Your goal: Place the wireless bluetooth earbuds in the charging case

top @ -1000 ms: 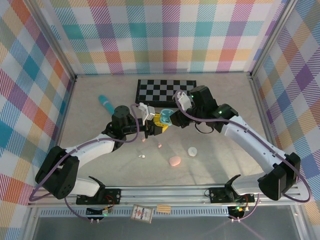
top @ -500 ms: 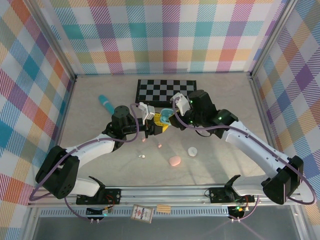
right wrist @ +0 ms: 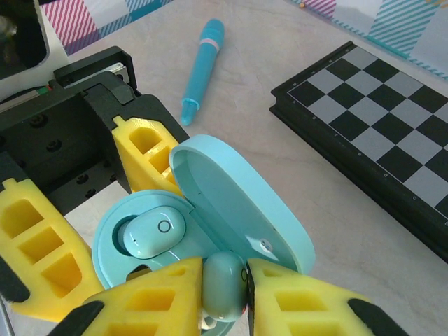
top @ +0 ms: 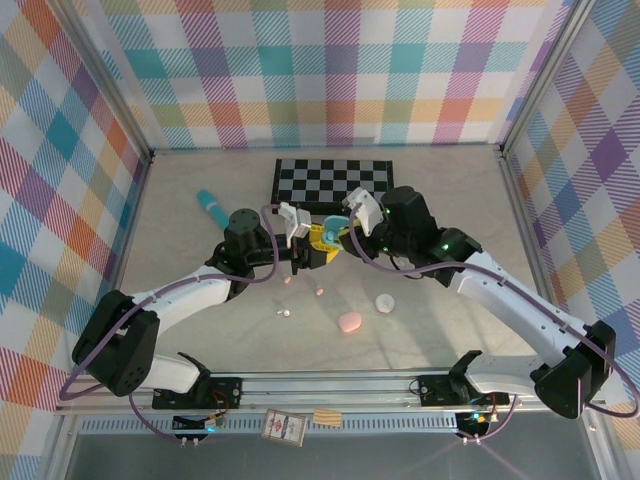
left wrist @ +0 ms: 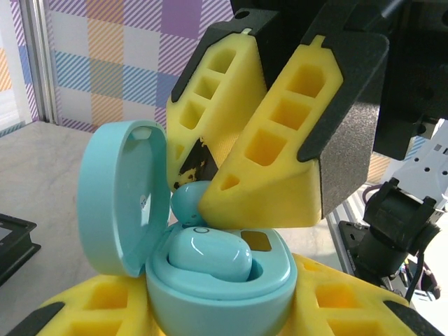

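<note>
At the rim of the left hand's point(left wrist: 218, 301) clamped case point(right wrist: 245, 203), right hand point(right wrist: 225, 294) pinches earbud point(left wrist: 187, 203).

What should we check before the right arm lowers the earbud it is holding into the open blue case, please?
1. Charging case held by the left gripper: ok, clamped between its yellow fingers.
2. Lid open: ok, it stands up clear of the sockets.
3. First earbud seated in its socket: ok.
4. Second earbud gripped by the right gripper: ok, pinched between the fingertips.
5. Second earbud lined up over the free socket: cannot tell; it hangs close to the lid's hinge side.
</note>
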Available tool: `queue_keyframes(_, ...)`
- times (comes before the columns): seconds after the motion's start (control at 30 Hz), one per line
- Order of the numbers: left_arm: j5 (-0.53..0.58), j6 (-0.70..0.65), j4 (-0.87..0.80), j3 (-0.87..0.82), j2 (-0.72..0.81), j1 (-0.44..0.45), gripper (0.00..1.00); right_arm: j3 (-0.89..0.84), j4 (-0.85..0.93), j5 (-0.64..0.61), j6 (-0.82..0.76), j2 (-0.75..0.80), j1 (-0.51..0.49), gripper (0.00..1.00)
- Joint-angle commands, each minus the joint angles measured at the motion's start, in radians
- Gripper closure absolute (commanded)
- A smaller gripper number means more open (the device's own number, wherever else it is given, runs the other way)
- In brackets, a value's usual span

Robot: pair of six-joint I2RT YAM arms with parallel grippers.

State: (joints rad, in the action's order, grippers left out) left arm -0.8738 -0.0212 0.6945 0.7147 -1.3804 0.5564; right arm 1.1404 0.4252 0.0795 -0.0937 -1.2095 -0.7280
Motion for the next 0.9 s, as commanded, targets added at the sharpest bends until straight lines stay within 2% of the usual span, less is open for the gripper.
queue_keyframes(0.0,-0.037,0.023,0.135,0.029,0.015,0.021,0.76,-0.03,-0.006,0.017,-0.012,0.021,-0.008,0.75)
queue_keyframes(0.23,-0.045,0.062,0.2,0.029,-0.004,0.021,0.76,-0.02,-0.005,0.039,0.058,0.055,-0.007,0.69)
queue_keyframes(0.87,-0.05,0.106,0.293,0.019,-0.043,0.02,0.76,0.03,0.002,0.041,0.103,0.074,-0.007,0.64)
